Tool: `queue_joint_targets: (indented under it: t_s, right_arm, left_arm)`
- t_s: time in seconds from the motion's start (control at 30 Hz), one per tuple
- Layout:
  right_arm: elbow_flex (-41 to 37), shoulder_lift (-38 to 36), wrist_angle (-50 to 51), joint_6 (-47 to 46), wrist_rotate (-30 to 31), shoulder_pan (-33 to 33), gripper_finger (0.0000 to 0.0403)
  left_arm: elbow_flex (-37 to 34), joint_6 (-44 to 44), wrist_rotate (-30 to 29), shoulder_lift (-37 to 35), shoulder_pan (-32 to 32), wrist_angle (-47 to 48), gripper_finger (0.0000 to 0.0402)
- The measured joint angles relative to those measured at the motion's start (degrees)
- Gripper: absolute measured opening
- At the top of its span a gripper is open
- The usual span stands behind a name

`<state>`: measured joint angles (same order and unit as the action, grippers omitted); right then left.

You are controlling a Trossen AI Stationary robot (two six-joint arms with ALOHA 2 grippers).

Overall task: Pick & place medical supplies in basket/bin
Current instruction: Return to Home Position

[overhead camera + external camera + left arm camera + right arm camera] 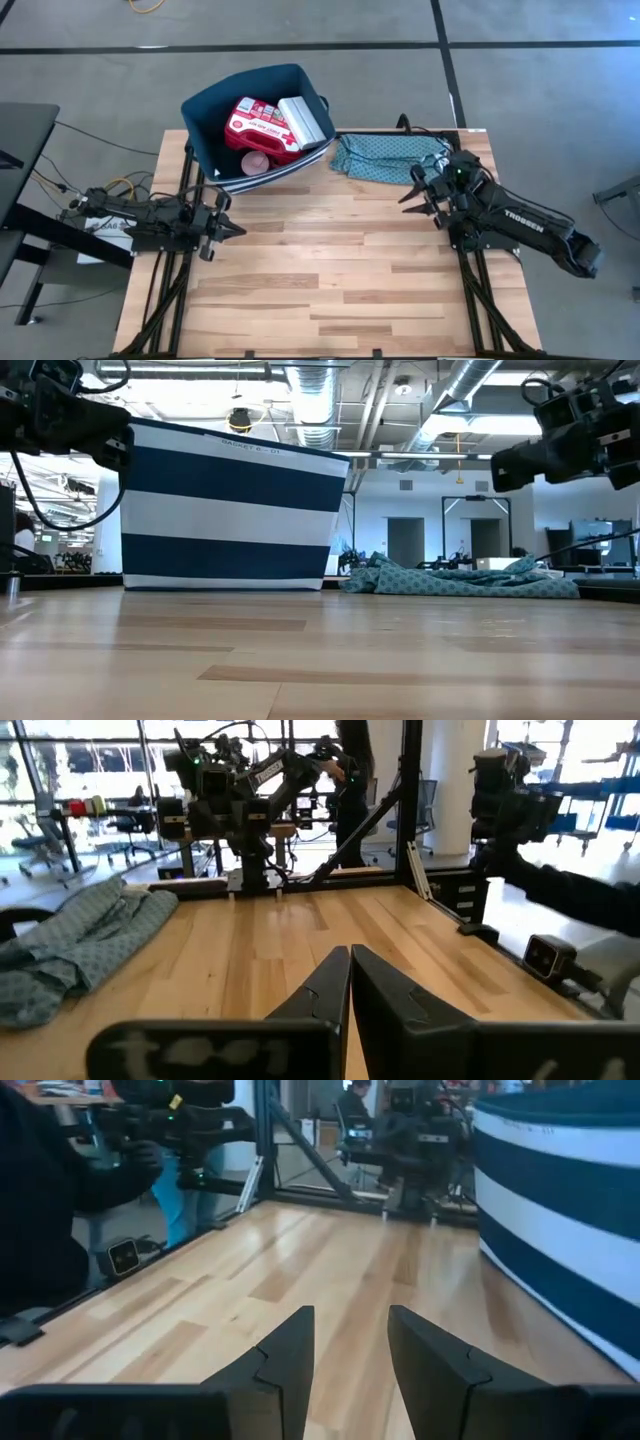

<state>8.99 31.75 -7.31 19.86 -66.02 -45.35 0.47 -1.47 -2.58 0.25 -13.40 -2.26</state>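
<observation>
The navy bin point(258, 125) with white stripes stands at the table's far left; its striped wall point(228, 510) is left of centre in the low view and shows again as the bin point(565, 1210) in the right wrist view. Inside it lie the red first-aid pouch point(256, 125), a white flat box point(305, 122) and the pink round tub point(257, 164). My left gripper point(238, 229) hovers shut over the table's left side, its fingertips point(350, 965) together. My right gripper point(408, 195) is open near the teal cloth, its fingers point(350, 1345) apart and empty.
The teal patterned cloth point(385, 157) lies crumpled at the far right of the table, right of the bin, seen also as the cloth point(460, 580) and the cloth point(75, 935). Bare wooden tabletop point(330, 270) spreads across the middle and near side. A person stands beyond the table point(40, 1190).
</observation>
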Motion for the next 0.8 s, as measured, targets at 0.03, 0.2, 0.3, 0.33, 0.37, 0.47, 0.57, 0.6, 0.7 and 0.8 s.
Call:
queue_joint_targets:
  t_s: [0.03,0.2,0.3,0.33,0.37,0.47,0.57,0.6,0.7,0.8]
  right_arm:
    - [0.00,0.00,0.78,0.18,-0.35,-0.64,0.0123]
    - [-0.02,-0.08,3.03,1.85,-7.33,-4.23,0.0123]
    - [-0.02,-1.26,3.43,-3.48,-13.11,-5.27,0.0123]
    - [-0.02,-1.87,3.90,-4.63,-13.85,-5.01,0.0123]
    - [-0.02,-2.61,3.90,-5.20,-13.88,-4.41,0.0123]
    - [-0.02,-5.38,1.23,-6.80,-11.96,-1.15,0.0123]
    - [-0.04,-8.52,-7.70,-11.10,-3.15,3.43,0.0123]
    - [-0.04,-9.41,-10.55,-13.32,1.86,5.08,0.0123]
    - [0.04,-11.11,-11.30,-18.33,17.18,10.02,0.0123]
    - [-0.02,-11.24,-5.65,-18.43,25.34,14.94,0.0123]
  left_arm:
    - [0.00,1.02,-0.05,0.01,0.01,0.00,0.0004]
    - [0.00,3.14,-0.09,0.02,-0.01,0.02,0.0004]
    - [-0.02,2.56,-0.10,0.02,0.00,0.02,0.0004]
    - [-0.03,2.55,-0.10,0.00,0.01,0.02,0.0004]
    - [-0.04,2.57,-0.11,0.00,-0.01,0.02,0.0004]
    - [-0.04,2.62,-0.11,0.02,0.01,0.04,0.0004]
    - [-0.04,2.05,-0.14,0.00,0.00,0.04,0.0004]
    - [-0.04,1.98,-0.14,0.00,0.01,0.06,0.0004]
    - [-0.04,1.90,-0.16,0.02,0.01,0.07,0.0004]
    - [-0.04,1.98,-0.16,0.02,0.01,0.07,0.0004]
